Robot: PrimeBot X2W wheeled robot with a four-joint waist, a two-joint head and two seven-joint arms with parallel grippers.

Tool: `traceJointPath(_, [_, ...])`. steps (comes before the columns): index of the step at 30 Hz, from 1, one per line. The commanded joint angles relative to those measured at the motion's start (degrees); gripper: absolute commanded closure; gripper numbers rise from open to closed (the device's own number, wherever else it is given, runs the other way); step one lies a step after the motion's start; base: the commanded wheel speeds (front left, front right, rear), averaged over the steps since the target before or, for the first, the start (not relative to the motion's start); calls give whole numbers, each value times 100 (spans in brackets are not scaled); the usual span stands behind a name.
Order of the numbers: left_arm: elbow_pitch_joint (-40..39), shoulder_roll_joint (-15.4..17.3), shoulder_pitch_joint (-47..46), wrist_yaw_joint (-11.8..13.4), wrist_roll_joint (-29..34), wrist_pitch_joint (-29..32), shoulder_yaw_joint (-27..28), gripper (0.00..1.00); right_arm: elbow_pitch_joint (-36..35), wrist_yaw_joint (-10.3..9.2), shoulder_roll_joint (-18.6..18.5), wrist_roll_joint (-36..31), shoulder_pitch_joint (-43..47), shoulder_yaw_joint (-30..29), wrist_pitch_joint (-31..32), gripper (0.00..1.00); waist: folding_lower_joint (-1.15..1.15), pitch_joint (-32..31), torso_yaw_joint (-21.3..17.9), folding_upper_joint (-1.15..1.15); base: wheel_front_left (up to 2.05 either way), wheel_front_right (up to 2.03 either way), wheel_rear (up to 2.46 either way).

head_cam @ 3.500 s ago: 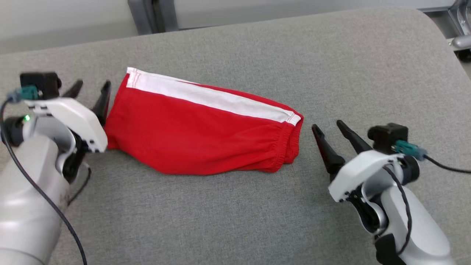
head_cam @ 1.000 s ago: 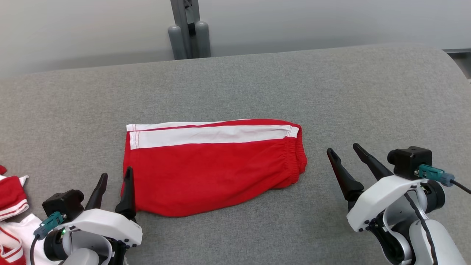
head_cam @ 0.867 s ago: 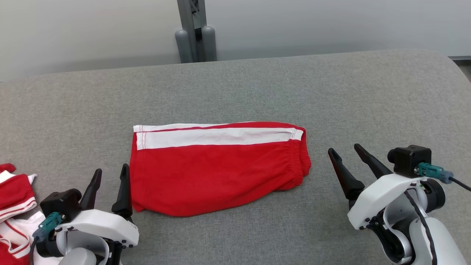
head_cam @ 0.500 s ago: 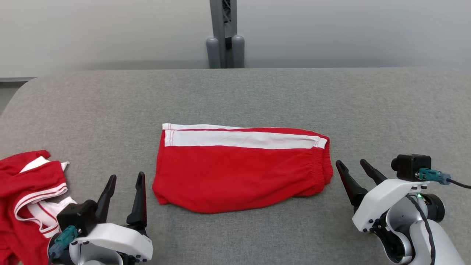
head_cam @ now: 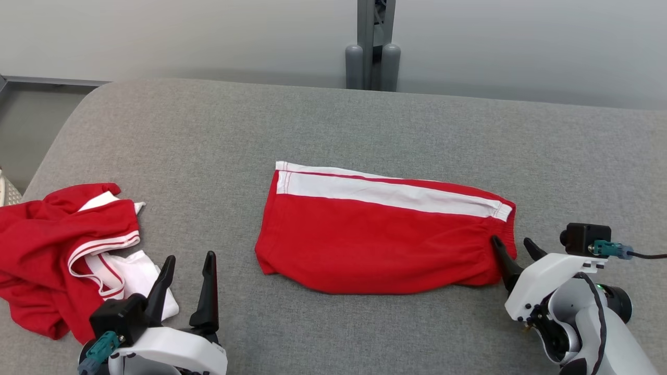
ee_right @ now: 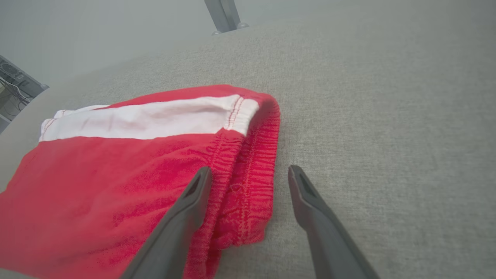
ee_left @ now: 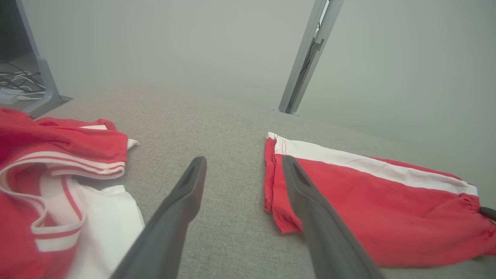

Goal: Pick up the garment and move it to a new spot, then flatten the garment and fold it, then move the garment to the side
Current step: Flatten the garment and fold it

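Pans left and nudges right gripper (head_cam: 509, 242) up to waistband (ee_right: 244, 174) of folded garment (head_cam: 380, 239), left gripper (head_cam: 189, 258) off its opposite end, both spread empty; side-move probably next.

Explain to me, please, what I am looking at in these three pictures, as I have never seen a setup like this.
This is a two-armed robot. The wide picture comes from a camera on its head, looking down at a grey padded surface. The other two come from cameras on its wrists, each looking along that arm's two dark fingers. In the middle lie folded red shorts with a white stripe; a crumpled red and white garment lies at the robot's left. The left gripper is open, between the two. The right gripper is open too, one finger over the shorts' waistband end, the other over bare surface. Neither holds anything.
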Motion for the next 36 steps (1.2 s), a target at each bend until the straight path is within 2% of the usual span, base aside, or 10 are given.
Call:
traceJointPath(1, [-22, -4, 4, 33, 12, -22, 19, 0, 192, 1, -38, -114, -91, -85, -105, 0, 0, 30, 54, 0, 0, 0, 0])
traceJointPath(9, [13, -28, 18, 6, -26, -47, 23, 0, 901, 1, -34, 138, -315, 4, -217, 0, 0, 83, 135, 0, 0, 0, 0])
traceJointPath(14, [50, -64, -38, -8, -35, -57, 5, 0, 1274, 1, -17, 695, -525, 356, -191, 0, 0, 106, 159, 0, 0, 0, 0])
traceJointPath(15, [56, -71, -44, -10, -36, -59, 5, 0, 1331, 1, -16, 807, -560, 446, -185, 10, 0, 108, 158, 0, 0, 0, 0])
traceJointPath(16, [62, -79, -49, -9, -38, -63, 6, 0, 1385, 1, -15, 894, -594, 528, -199, 50, 0, 109, 154, 0, 0, 0, 0])
traceJointPath(17, [67, -85, -51, -7, -40, -68, 8, 0, 1453, 1, -14, 953, -632, 590, -229, 56, 0, 111, 148, 0, 0, 0, 0])
traceJointPath(21, [78, -90, -53, -14, -46, -74, 30, 0, 1682, 0, -18, 1196, -822, 746, -252, 100, 0, 102, 106, 0, 0, 0, 0])
traceJointPath(30, [23, -83, -23, -23, -21, -93, 11, 0, 1588, 0, -78, 1638, -1197, 912, 89, 100, 0, 50, -256, 0, 0, 0, 0])
traceJointPath(36, [-51, -98, -31, -25, 1, -97, -23, 0, 929, 1, -594, 1692, -1120, 1006, 754, 100, 0, 13, -629, 0, 0, 0, 0])
